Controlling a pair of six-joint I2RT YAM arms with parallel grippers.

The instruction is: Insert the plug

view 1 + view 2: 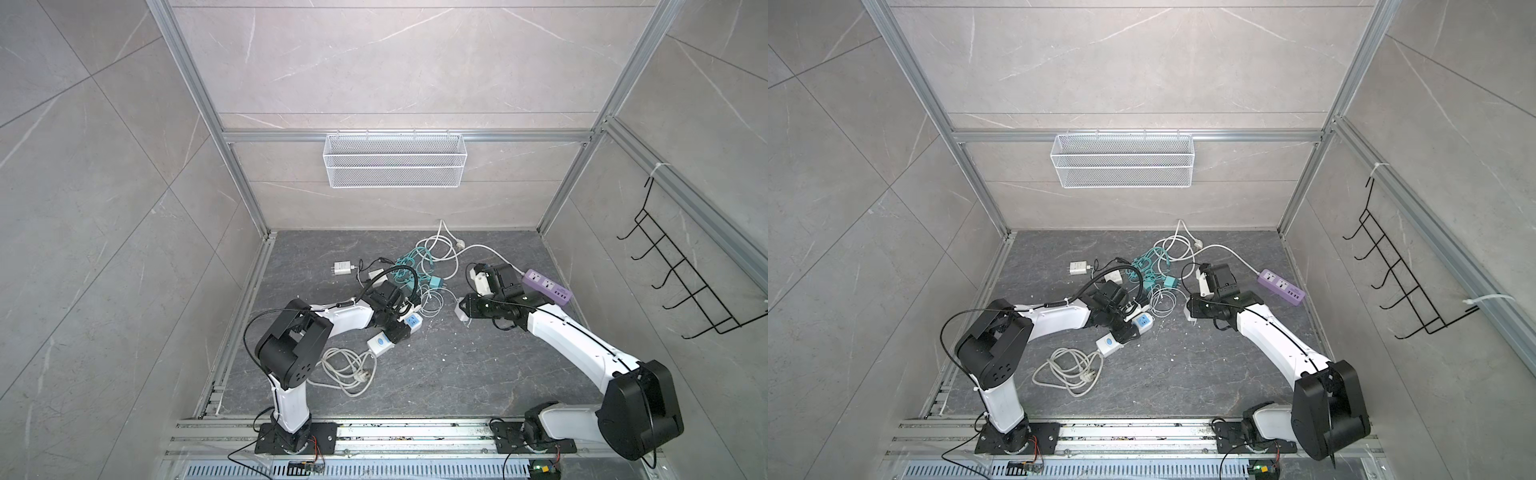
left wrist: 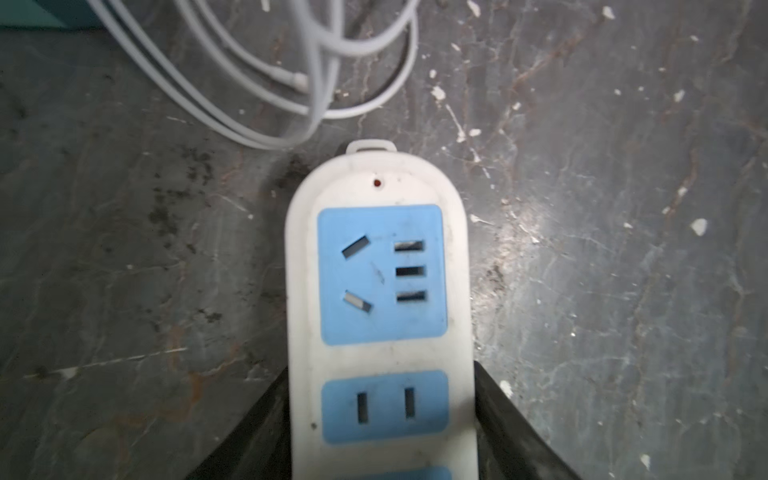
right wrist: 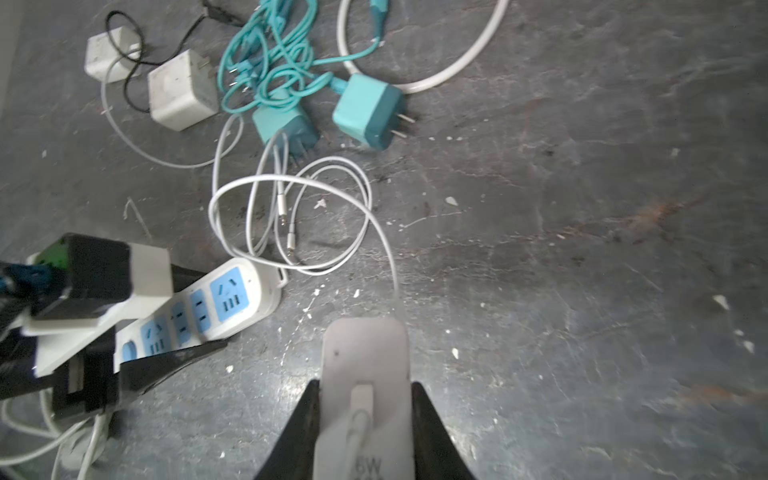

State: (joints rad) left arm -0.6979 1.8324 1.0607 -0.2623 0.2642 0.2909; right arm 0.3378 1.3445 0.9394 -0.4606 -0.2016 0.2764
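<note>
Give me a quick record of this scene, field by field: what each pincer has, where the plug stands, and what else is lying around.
Left pincer: shut on the white power strip, blue sockets facing up
Right pincer: shut on the white charger, cable attached
Plug: not inserted; charger apart from the strip
End socket: empty
Spare: purple power strip, teal chargers on the floor
</note>
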